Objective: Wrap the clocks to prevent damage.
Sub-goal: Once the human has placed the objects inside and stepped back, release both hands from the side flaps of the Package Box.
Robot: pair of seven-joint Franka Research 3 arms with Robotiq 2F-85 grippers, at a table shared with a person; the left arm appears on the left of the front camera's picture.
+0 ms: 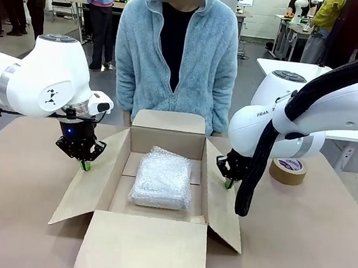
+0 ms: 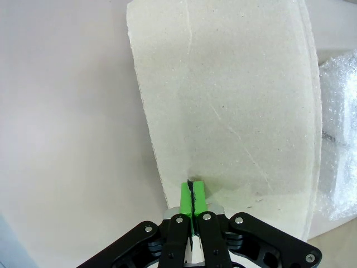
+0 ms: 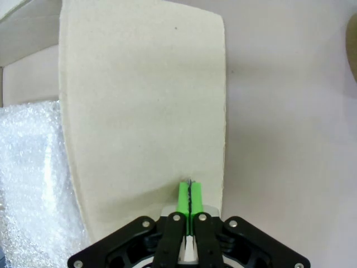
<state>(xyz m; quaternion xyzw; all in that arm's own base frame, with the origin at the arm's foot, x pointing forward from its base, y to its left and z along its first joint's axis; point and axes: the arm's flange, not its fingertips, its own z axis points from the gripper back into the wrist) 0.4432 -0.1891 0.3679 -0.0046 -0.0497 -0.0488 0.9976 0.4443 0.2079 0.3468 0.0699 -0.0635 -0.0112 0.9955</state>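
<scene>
The bundle of clocks [image 1: 162, 179] lies at the centre of the front view, on the floor of an open cardboard box [image 1: 145, 251] that stands on the counter [image 1: 12, 211]. The cloudy bubble wrap hides what is inside. The left pincer [image 1: 85, 165] hangs over the left-hand flap [image 1: 87, 188] at centre left, its green pads pressed flat together with nothing between them. In its wrist view the tips sit just above the flap's near corner, and whether they touch the cardboard is hard to tell. The right pincer [image 1: 228, 183] is likewise closed tight over the right-hand flap [image 1: 222, 211] at centre right. A black cable sleeve [image 1: 252, 176] hanging from the arm covers part of it. Both wrist views catch only a slice of the bundle, cut off by the frame edge. A brown tape roll [image 1: 287, 171] sits at the right, partly behind the right arm. A person [image 1: 175, 61] stands at top centre behind the box, hands partly hidden
</scene>
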